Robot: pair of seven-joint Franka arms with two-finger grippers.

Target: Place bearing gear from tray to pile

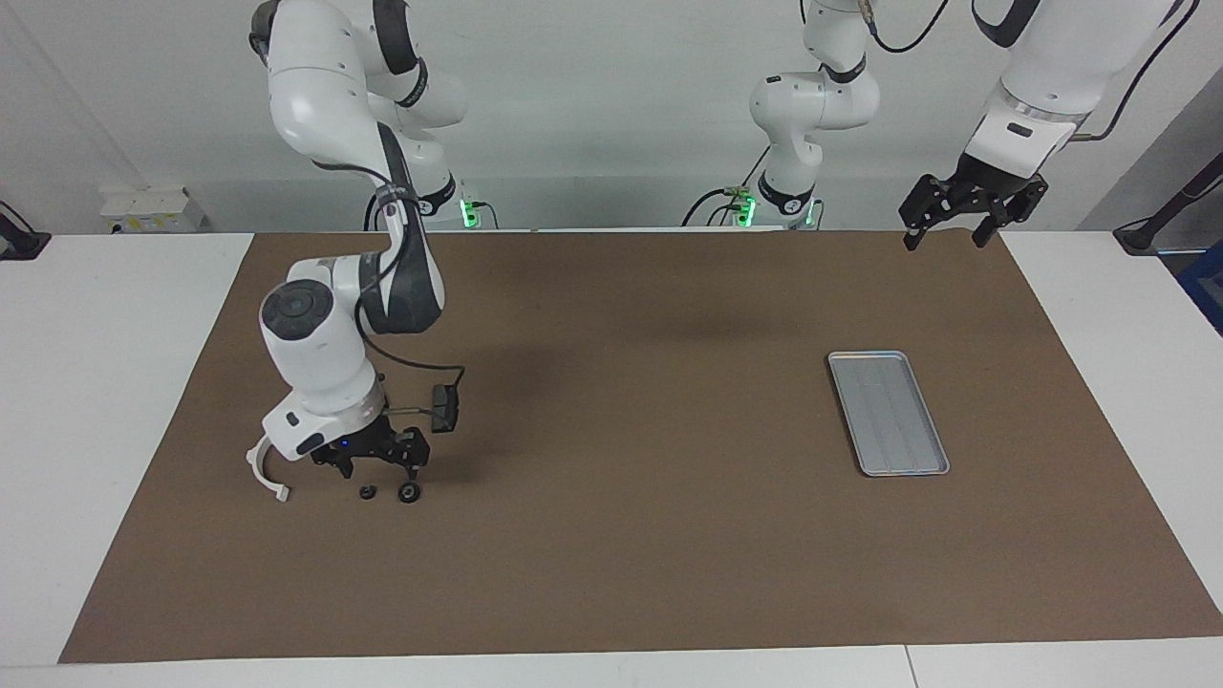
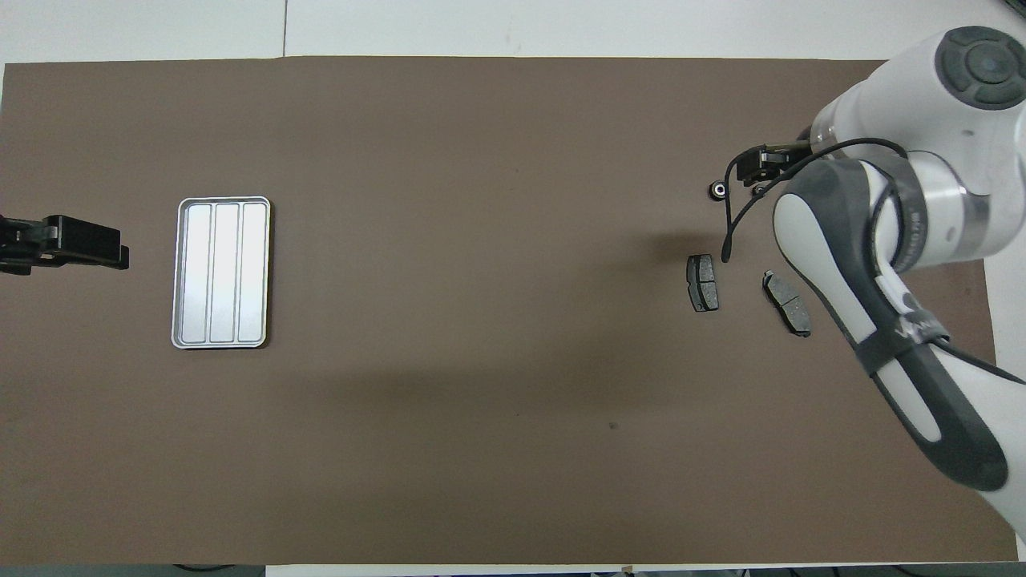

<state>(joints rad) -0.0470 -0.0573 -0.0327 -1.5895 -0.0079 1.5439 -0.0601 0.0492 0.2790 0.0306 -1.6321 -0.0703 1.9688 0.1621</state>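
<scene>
The right gripper (image 1: 379, 465) hangs low over the brown mat (image 1: 621, 430) at the right arm's end of the table, its black fingers spread apart and holding nothing. Directly under its fingertips, on the mat, lie 2 small dark round parts: the small black bearing gear with a pale centre (image 1: 409, 492) and a smaller black round piece (image 1: 367, 493) just beside it. Neither touches the fingers. In the overhead view both pieces show, the bearing gear (image 2: 716, 190) just clear of the gripper's tip, the other piece right at it.

Beside that gripper, toward the table's end, the white half-ring plastic bracket (image 1: 264, 473) lies flat, partly covered by the wrist. Nearer to the robots than the gripper, 2 dark grey brake pads rest on the mat: one (image 2: 702, 282) toward the middle of the table, the other (image 2: 786, 302) close by it and partly under the arm. Together with the bracket they make up the loose pile, and the bearing gear sits at its edge.

The left gripper (image 1: 942, 233) waits high in the air over the middle of the mat's edge at the left arm's end, fingers open and empty. The flat rectangular silver metal tray with rounded corners and a ribbed base (image 1: 888, 412) lies well apart from it on the mat, holding nothing.
</scene>
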